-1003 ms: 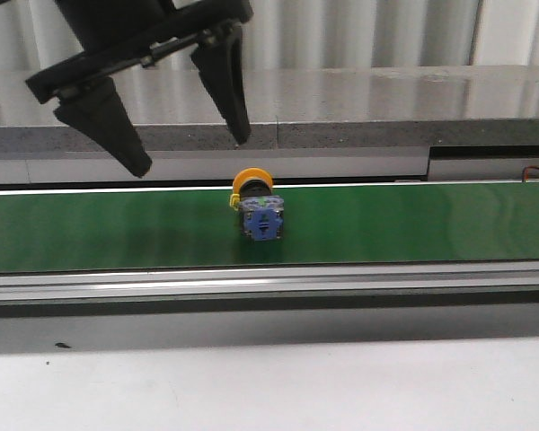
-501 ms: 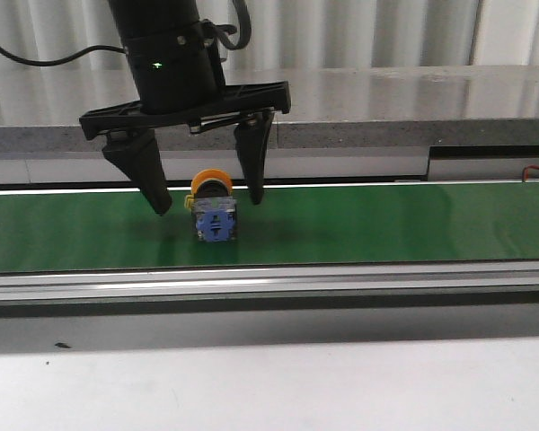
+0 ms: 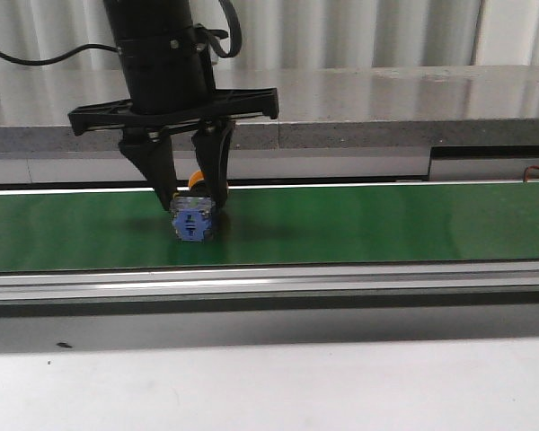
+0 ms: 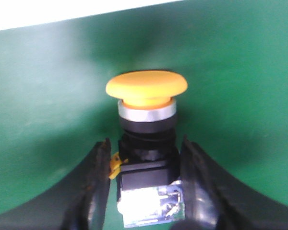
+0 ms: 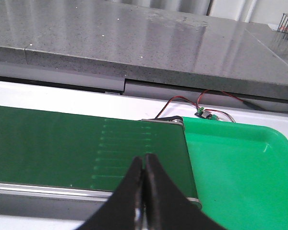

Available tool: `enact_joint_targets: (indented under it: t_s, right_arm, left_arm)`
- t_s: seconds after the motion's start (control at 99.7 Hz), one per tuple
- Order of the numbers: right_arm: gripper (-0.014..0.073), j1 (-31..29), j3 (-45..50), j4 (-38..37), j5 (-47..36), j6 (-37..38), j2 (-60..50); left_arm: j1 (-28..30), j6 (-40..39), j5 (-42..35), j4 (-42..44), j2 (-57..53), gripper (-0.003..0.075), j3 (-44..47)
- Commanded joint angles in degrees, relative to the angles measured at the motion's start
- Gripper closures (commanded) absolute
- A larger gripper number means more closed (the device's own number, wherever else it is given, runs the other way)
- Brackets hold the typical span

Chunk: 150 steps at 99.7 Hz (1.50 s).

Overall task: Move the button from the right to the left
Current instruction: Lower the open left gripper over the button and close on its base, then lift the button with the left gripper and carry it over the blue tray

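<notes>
The button (image 3: 193, 224) lies on its side on the green conveyor belt (image 3: 386, 224), left of centre, with its blue-grey block toward me and its yellow cap behind. My left gripper (image 3: 195, 206) reaches down over it, a black finger pressed on each side of the block. In the left wrist view the button (image 4: 146, 88) fills the gap of the left gripper (image 4: 145, 143), and both fingers touch its black collar and block. My right gripper (image 5: 144, 160) is shut and empty above the belt's right end; it does not show in the front view.
A bright green tray (image 5: 240, 163) sits just past the belt's right end. A grey stone ledge (image 3: 386, 108) runs behind the belt, and a metal rail (image 3: 341, 283) runs along its front. Red wires and a small connector (image 5: 204, 112) lie behind the tray.
The button has travelled left along the belt. My left gripper came down from above, moved left with it, and its fingers closed from wide open onto the button's sides.
</notes>
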Motion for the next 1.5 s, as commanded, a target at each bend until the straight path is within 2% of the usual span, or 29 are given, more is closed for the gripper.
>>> enact_joint_targets:
  t_s: [0.0, 0.251, 0.532, 1.103, 1.314, 1.494]
  right_arm:
    - [0.0660, 0.15, -1.57, 0.33, -4.80, -0.40, 0.54]
    - [0.0660, 0.15, -1.57, 0.33, -4.80, -0.40, 0.54]
    - [0.0660, 0.15, -1.57, 0.33, -4.80, -0.40, 0.54]
    - [0.0660, 0.15, -1.57, 0.33, -4.80, -0.40, 0.54]
    - [0.0660, 0.15, -1.57, 0.33, -4.80, -0.40, 0.54]
    - [0.0660, 0.15, -1.57, 0.33, -4.80, -0.40, 0.54]
  left_arm:
    - [-0.16, -0.73, 0.59, 0.51, -3.42, 0.0651, -2.96]
    - [4.33, -0.34, 4.50, 1.74, -4.95, 0.0652, -6.46]
    - [14.28, 4.92, 6.07, 3.81, -7.18, 0.0652, -6.46]
    - [39.98, 24.01, 6.07, 3.81, -7.39, 0.0651, -6.22]
    - [46.19, 34.69, 6.07, 3.96, -7.02, 0.0651, -5.88]
    - [50.78, 35.78, 5.96, 4.05, -7.02, 0.0651, -4.14]
